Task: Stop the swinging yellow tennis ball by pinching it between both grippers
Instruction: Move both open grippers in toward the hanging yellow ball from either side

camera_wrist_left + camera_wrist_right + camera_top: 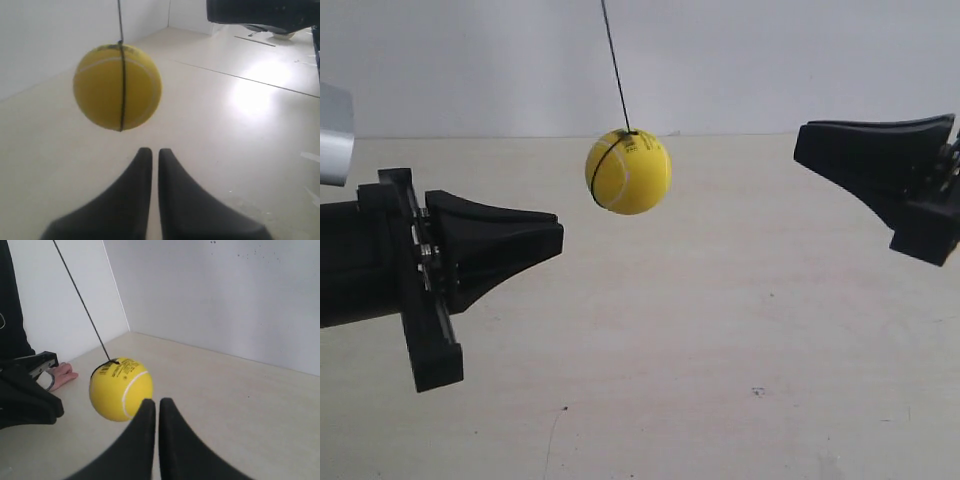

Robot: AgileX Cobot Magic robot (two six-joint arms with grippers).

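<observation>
The yellow tennis ball point(628, 172) hangs on a thin dark string point(616, 65) above the pale table, touching neither gripper. My left gripper point(560, 240) is the arm at the exterior view's left; its shut tip sits just below and beside the ball. My right gripper point(798, 145) is further off on the other side, at about the ball's height. In the left wrist view the ball point(117, 86) floats beyond the shut gripper point(151, 150). The right wrist view shows the ball point(117, 390), label side up, just past the shut gripper point(152, 401).
A pale table point(740, 330) lies below, with white walls point(770, 60) behind. A person's hand point(62, 372) rests on the table near the left arm point(30, 400). A grey module point(332, 130) tops the left arm.
</observation>
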